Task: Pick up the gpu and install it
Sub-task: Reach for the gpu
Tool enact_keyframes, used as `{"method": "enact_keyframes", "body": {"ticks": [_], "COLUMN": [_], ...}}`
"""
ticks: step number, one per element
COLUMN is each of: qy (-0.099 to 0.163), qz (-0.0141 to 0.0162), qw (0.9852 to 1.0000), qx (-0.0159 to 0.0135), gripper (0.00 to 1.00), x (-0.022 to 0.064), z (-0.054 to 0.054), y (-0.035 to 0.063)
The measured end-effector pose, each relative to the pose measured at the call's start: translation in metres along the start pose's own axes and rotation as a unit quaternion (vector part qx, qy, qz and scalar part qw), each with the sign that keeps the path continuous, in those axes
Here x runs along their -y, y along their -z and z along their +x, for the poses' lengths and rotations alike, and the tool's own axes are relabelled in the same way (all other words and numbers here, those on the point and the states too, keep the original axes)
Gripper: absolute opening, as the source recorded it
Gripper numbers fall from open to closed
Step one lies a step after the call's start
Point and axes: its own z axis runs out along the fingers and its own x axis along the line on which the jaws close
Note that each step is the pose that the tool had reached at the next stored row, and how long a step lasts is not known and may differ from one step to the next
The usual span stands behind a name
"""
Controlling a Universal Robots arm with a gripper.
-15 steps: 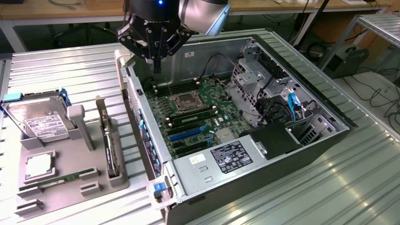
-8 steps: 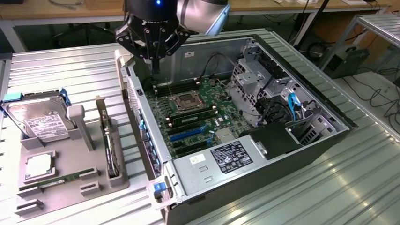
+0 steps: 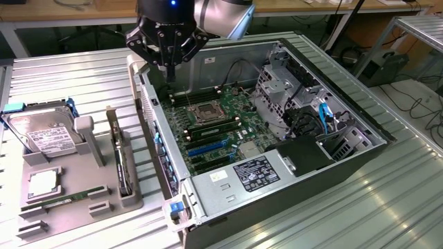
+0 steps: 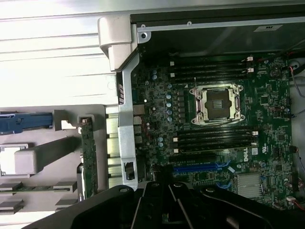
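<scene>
Hand (image 3: 169,77) closed, empty, above case (image 3: 332,181) | gpu (image 3: 123,161) well apart, upright in tray (image 3: 72,179)

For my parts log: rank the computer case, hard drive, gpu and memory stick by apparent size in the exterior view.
1. computer case
2. hard drive
3. gpu, standing edge-on, so it looks thin
4. memory stick

Your exterior view looks down from well back over the desk (image 3: 83,72) and computer case (image 3: 215,59); your wrist view faces straight down, close above the motherboard (image 4: 276,143) both share.
</scene>
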Motion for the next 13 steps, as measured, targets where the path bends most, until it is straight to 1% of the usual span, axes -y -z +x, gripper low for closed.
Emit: {"method": "enact_keyframes", "body": {"ticks": [13], "qy": [0.0], "qz": [0.0], "qw": [1.0], "qx": [0.0], "gripper": [0.11], "x": [0.0004], "z": [0.0053], "y": [0.0001]}}
